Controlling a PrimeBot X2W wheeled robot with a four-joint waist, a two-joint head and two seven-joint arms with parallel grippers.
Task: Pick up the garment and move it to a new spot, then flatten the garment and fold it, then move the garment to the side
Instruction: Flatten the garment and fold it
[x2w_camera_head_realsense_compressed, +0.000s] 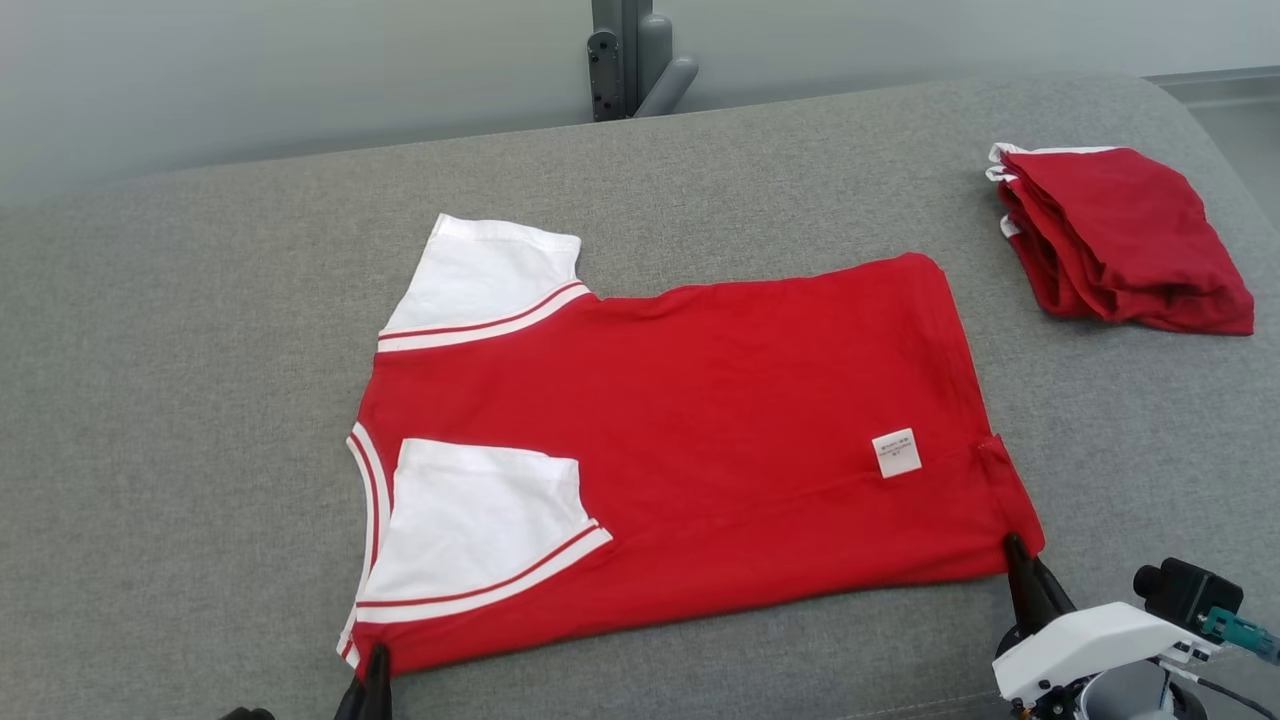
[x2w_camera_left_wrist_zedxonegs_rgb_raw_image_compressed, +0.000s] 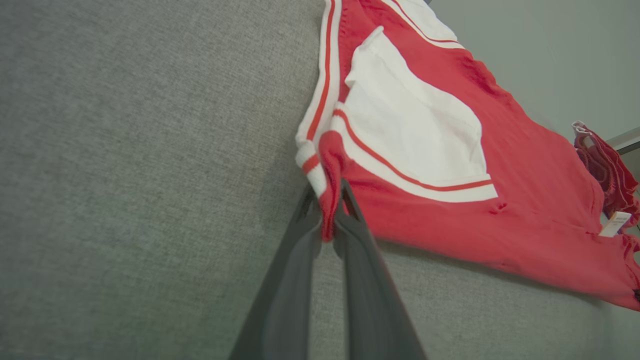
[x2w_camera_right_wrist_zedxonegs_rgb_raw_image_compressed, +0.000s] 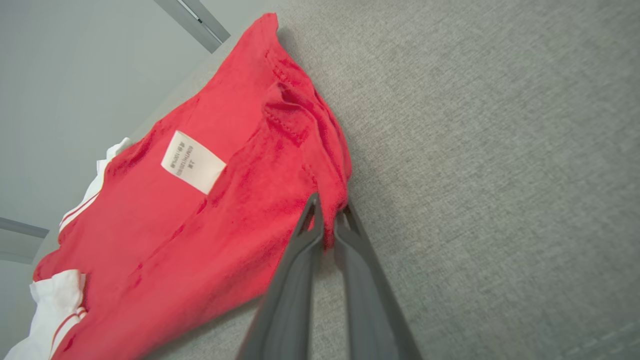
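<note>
A red T-shirt (x2w_camera_head_realsense_compressed: 700, 420) with white sleeves lies spread on the grey surface, its collar to the left and its hem to the right. One white sleeve (x2w_camera_head_realsense_compressed: 480, 520) is folded onto the body; the other (x2w_camera_head_realsense_compressed: 490, 280) sticks out at the far side. A white care label (x2w_camera_head_realsense_compressed: 896, 452) shows near the hem. My left gripper (x2w_camera_head_realsense_compressed: 376, 655) is shut on the shirt's near collar-side corner (x2w_camera_left_wrist_zedxonegs_rgb_raw_image_compressed: 327, 200). My right gripper (x2w_camera_head_realsense_compressed: 1015, 545) is shut on the near hem corner (x2w_camera_right_wrist_zedxonegs_rgb_raw_image_compressed: 327, 220).
A stack of folded red garments (x2w_camera_head_realsense_compressed: 1120, 235) sits at the far right of the grey fabric surface (x2w_camera_head_realsense_compressed: 200, 400). A grey stand (x2w_camera_head_realsense_compressed: 630, 55) rises behind the far edge. There is bare surface left of the shirt and along the near edge.
</note>
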